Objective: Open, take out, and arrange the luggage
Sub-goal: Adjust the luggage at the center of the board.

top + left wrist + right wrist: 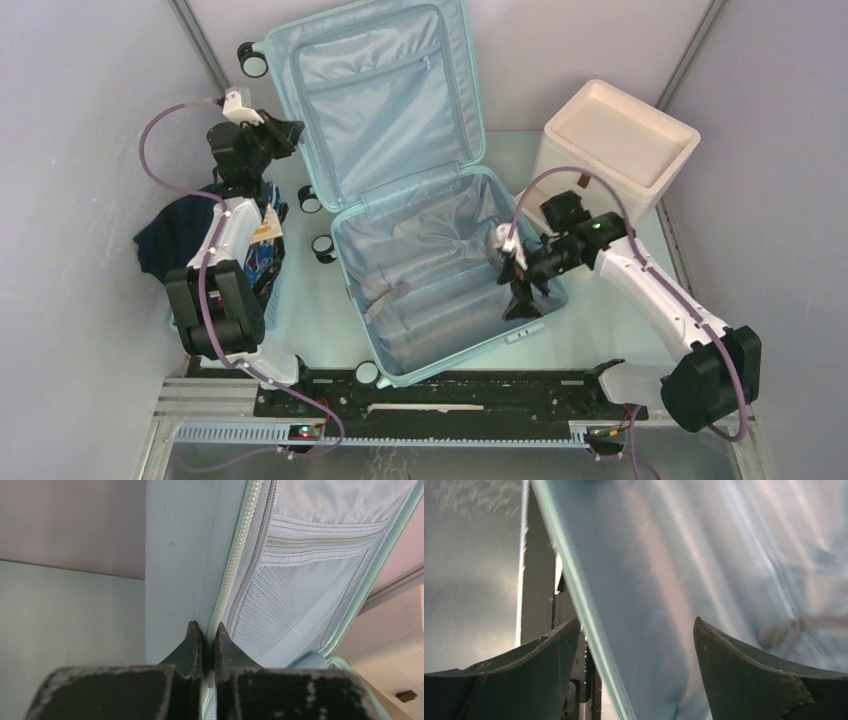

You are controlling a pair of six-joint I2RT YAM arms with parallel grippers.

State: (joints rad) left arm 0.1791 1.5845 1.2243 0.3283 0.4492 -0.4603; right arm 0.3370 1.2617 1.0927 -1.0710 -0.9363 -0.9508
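The lid edge of the open luggage (400,200) is clenched by the left hand (208,635); the right hand (636,630) is spread wide, released, astride the lower shell's rim.

White links, black joints: the left arm (228,235) and right arm (655,285). Purple cables (142,145) loop loosely along each.

Pale mint hard-shell luggage (430,270), wide open, lid raised, grey-blue lining with zip pocket inside.

Luggage (400,160) between basket (270,270) on left and box (575,158) on right.
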